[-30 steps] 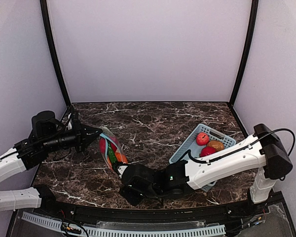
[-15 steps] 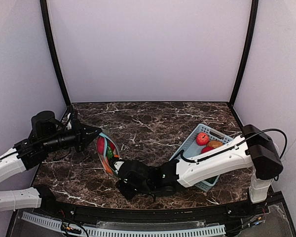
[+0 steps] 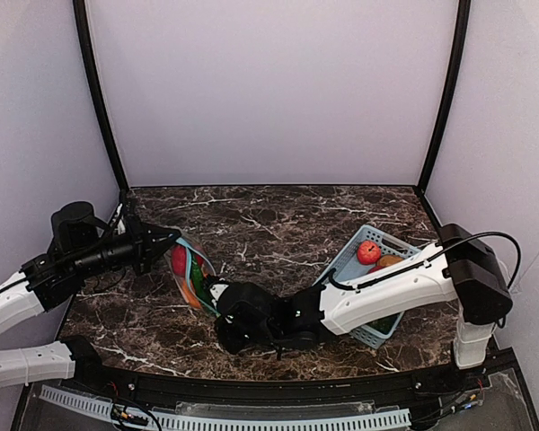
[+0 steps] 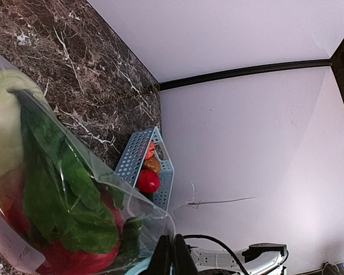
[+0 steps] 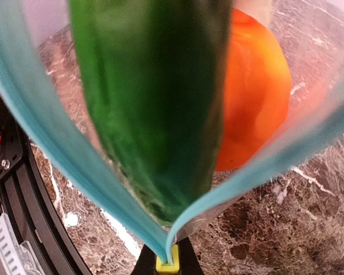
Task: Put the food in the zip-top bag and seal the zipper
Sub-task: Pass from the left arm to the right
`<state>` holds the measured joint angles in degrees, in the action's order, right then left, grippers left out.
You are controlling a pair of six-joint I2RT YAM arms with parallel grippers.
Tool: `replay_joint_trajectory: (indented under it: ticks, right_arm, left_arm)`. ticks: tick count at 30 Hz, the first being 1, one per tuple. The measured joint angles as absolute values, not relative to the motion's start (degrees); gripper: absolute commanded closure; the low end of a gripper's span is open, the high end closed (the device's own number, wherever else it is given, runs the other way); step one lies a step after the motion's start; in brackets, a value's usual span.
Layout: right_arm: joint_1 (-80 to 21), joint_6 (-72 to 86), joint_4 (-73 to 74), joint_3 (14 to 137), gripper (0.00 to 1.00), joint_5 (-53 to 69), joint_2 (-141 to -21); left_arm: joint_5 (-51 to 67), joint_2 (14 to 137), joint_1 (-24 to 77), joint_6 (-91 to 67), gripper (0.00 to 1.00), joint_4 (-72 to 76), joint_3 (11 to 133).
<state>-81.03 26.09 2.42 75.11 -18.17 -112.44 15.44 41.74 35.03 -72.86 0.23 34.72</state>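
Observation:
The zip-top bag [image 3: 190, 274] hangs between my two grippers over the left of the table. It holds food: a green piece [image 5: 155, 114], an orange [image 5: 255, 97], leafy green [image 4: 63, 195], a red piece [image 4: 63, 258] and a cream-white piece [image 4: 3, 126]. My left gripper [image 3: 166, 241] is shut on the bag's upper edge [image 4: 160, 226]. My right gripper [image 3: 217, 296] is shut on the lower end of the zipper [image 5: 57, 154]. There the two light blue strips meet at a small yellow piece [image 5: 167, 265] between the jaws. Further up, the strips stand apart around the food.
A light blue lattice basket [image 3: 341, 260] sits at the right with a red piece [image 3: 368, 252] and a brownish-orange piece [image 3: 388, 262] in it. The right arm lies across the table's front from that basket to the bag. Black frame posts stand at the back corners.
My right gripper has stayed at the bag's lower end and is shut on the zipper. The bag has shifted slightly left. My left gripper has stayed shut.

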Motion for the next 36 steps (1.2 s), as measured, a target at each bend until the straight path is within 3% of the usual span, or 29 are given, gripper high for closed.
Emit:
replay_joint_trajectory:
  ticks: [7,9,12,18,25,36]
  right_arm:
    - [-81.0,25.7,2.4,74.4,1.0,-18.3,-111.0]
    - [-81.0,25.4,3.5,73.2,1.0,-18.2,-108.9]
    - [-80.8,23.8,7.1,72.6,1.0,-15.7,-104.6]
    - [-79.4,18.8,15.9,73.6,1.0,-4.9,-98.5]
    - [-79.0,14.0,22.7,72.3,1.0,3.1,-97.1]
    - [-77.6,11.6,25.6,70.1,1.0,8.2,-91.5]
  left_arm:
    - [14.5,40.3,35.0,-72.4,0.97,-1.8,34.7]
    - [14.2,39.6,34.9,-72.1,0.89,-3.2,34.7]
    - [13.7,37.9,33.9,-70.1,0.6,-6.6,34.8]
    - [10.8,36.9,31.6,-61.3,0.32,-19.2,39.4]
    - [8.2,38.0,31.6,-37.0,0.31,-30.3,48.8]
    - [32.6,38.9,32.7,-5.0,0.28,-24.9,42.7]
